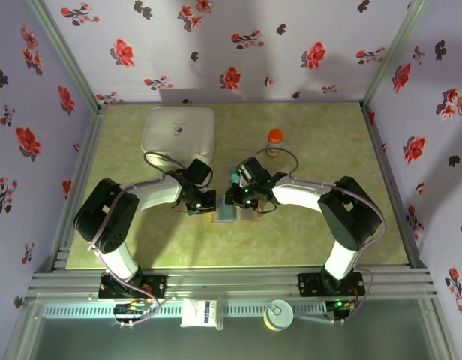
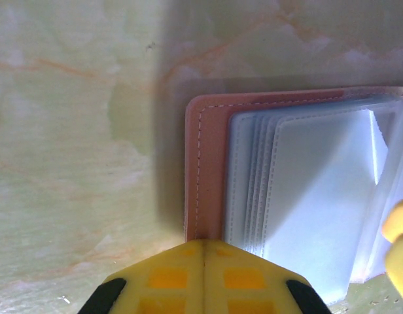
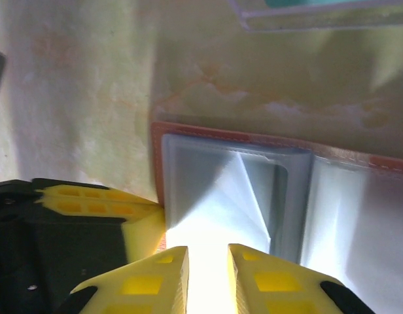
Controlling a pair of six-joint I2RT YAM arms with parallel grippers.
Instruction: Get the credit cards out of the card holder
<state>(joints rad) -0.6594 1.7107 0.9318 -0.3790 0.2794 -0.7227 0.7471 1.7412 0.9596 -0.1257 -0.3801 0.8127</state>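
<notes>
Left fingers (image 2: 205, 256), pressed together, pin the open holder (image 2: 209, 163) to the desk (image 2: 70, 163). Right fingers (image 3: 177, 269), narrowly apart, work a pocket (image 3: 221, 196), and I cannot tell if they grip it. Next: pinch a card edge.

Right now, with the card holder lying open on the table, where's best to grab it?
Probably the card holder by its bare tan border, coming from the outer side edge: that strip lies flat past the stacked clear sleeves, which look floppy and fan apart.
</notes>
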